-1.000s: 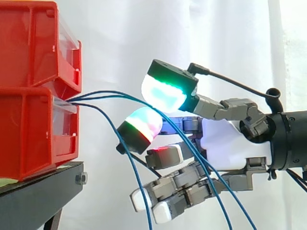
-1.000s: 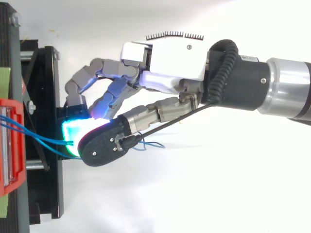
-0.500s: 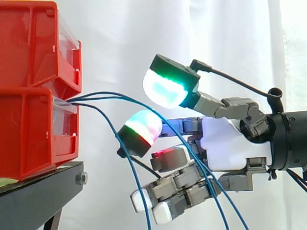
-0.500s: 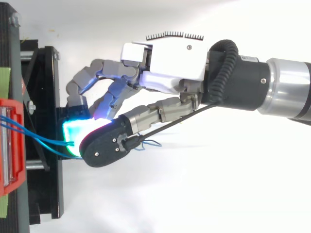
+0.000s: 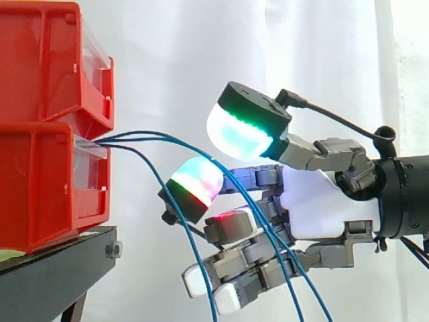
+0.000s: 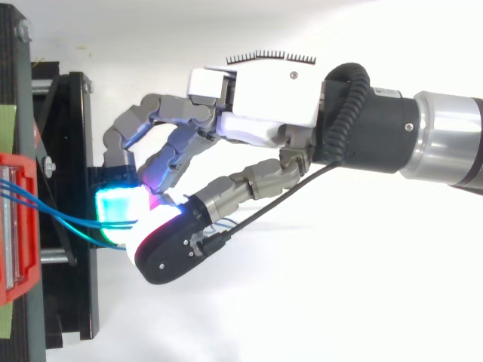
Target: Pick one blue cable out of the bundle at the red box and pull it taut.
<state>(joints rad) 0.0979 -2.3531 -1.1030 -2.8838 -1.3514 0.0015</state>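
Note:
Three thin blue cables [image 5: 142, 134] come out of the lower red box [image 5: 40, 181] and arc right and down. In the top view the cables [image 6: 62, 217] run from the red box [image 6: 15, 226] toward the glowing pads. My hand [image 5: 322, 201] comes in from the right, its palm [image 6: 264, 98] level with the boxes. The thumb pad [image 5: 240, 131] glows cyan and green above the cables. A finger pad [image 5: 196, 186] glowing green and red sits below it. The cables pass through the gap between these two pads, and neither pad presses them. The lower fingers are bent under the palm.
A second red box [image 5: 47, 60] is stacked on the lower one. Both rest on a black stand [image 5: 60, 268], seen from above as a dark frame [image 6: 75, 151]. A white curtain hangs behind. The cables hang down past the hand to the bottom edge.
The thumb has moved slightly away from the finger pad, barely widening the gap around the cables. The palm and arm have stayed in place.

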